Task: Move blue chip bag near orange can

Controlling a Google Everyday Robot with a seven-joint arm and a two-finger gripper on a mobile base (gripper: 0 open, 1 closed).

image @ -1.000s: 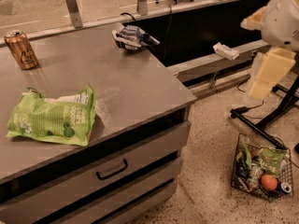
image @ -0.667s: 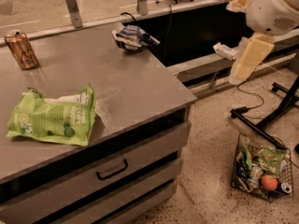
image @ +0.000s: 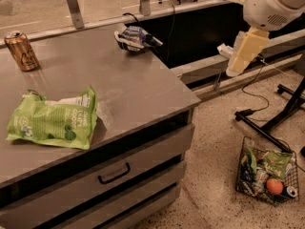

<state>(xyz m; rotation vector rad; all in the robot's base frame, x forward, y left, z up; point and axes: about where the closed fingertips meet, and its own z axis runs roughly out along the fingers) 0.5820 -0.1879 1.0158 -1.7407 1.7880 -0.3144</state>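
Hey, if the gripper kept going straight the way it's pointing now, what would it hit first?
The gripper, right of the counter, angles down and left. It would probably meet the low grey ledge first, though depth is unclear.

Past the far right corner of the dull grey metal table [image: 138, 94] hangs my pale cream pincer [image: 237, 67]. Far edge: glossy dark blue and white chip bag [image: 133, 37]. Far left corner: copper-orange metal can [image: 21, 51], dark markings. Front left: lime-green foil bag [image: 52, 120], white lettering.
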